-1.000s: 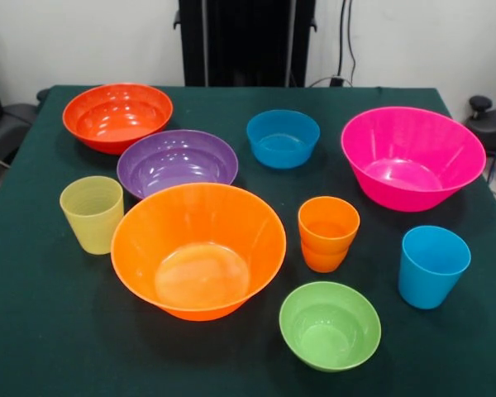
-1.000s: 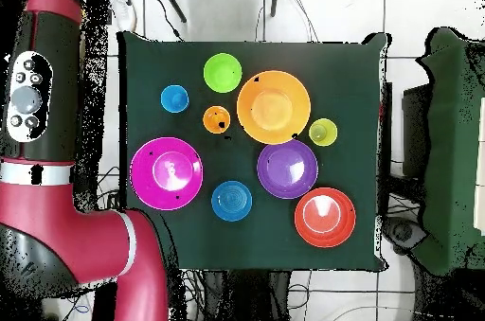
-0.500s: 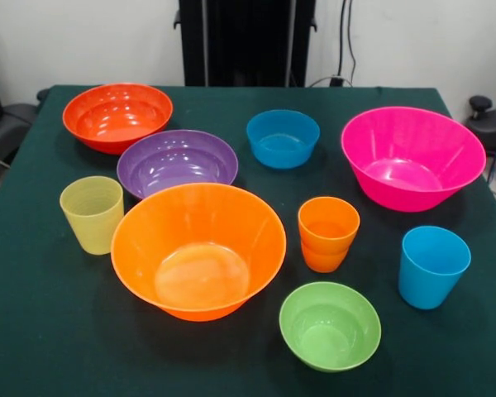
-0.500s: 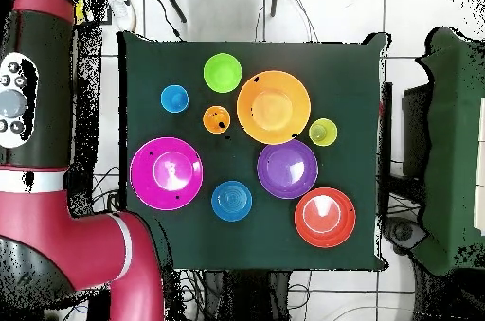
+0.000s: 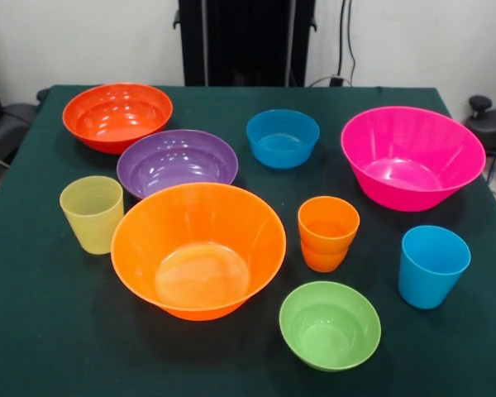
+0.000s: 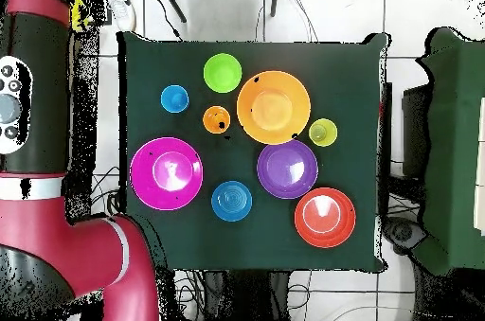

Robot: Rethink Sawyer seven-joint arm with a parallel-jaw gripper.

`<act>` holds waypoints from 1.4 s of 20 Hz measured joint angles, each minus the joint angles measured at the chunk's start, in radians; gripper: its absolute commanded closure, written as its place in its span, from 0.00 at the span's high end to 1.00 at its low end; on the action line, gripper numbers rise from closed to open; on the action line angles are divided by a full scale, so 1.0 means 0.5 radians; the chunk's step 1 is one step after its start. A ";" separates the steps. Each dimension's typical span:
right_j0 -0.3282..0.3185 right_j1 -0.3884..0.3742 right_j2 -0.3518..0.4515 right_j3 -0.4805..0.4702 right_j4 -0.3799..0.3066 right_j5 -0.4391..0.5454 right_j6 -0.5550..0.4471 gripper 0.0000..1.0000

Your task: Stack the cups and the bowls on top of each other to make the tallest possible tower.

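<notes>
a: where were the bowls and cups?
b: all loose on the green table (image 5: 33, 331), nothing stacked. the big orange bowl (image 5: 198, 250) sat in the middle, touching the purple bowl (image 5: 177, 161) behind it; the red-orange bowl (image 5: 117, 116) was at the far corner. the pink bowl (image 5: 412, 157), blue bowl (image 5: 283, 137) and green bowl (image 5: 330, 325) stood apart.
a: cups?
b: the ribbed cup (image 5: 92, 213) stood beside the orange bowl; the orange cup (image 5: 328, 233) and blue cup (image 5: 432, 265) were upright.
a: the gripper?
b: out of sight; only the red arm (image 6: 43, 147) showed beside the table, so i couldn't tell its fingers.
</notes>
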 measured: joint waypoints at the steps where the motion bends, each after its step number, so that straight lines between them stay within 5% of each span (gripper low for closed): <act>1: 0.003 0.000 0.014 0.000 -0.014 0.003 0.000 0.00; 9: 0.050 -0.013 0.194 0.003 -0.234 0.084 0.000 0.00; 28: 0.067 -0.102 0.422 0.005 -0.447 0.186 0.000 0.00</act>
